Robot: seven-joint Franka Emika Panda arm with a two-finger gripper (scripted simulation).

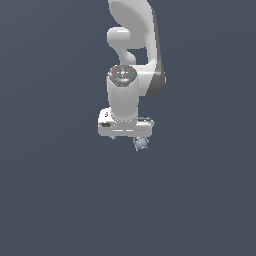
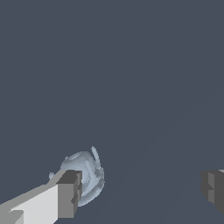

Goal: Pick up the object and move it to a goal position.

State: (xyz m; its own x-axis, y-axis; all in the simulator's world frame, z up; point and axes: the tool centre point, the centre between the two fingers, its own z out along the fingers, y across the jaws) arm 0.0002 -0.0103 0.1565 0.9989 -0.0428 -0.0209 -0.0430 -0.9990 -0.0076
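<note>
Under the arm, gripper (image 2: 139, 189) spread wide, holding nothing. Object (image 2: 89, 173) sits off-centre, right beside one fingertip (image 2: 69, 193), well apart from the other. Best to shift sideways until centred between the pads, then descend and close.

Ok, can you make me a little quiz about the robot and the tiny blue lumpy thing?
1. True or false: the tool is wide open, with a big gap between its two fingers.
2. In the wrist view, where is the pale blue-grey object? A) midway between the fingers B) right beside one finger, far from the other C) nowhere in view
3. Fill in: in the exterior view, the object peeks out just below the white ____.

Key:
1. True. The fingers stand far apart.
2. B. Whether it touches that finger cannot be told.
3. Tool.
</note>
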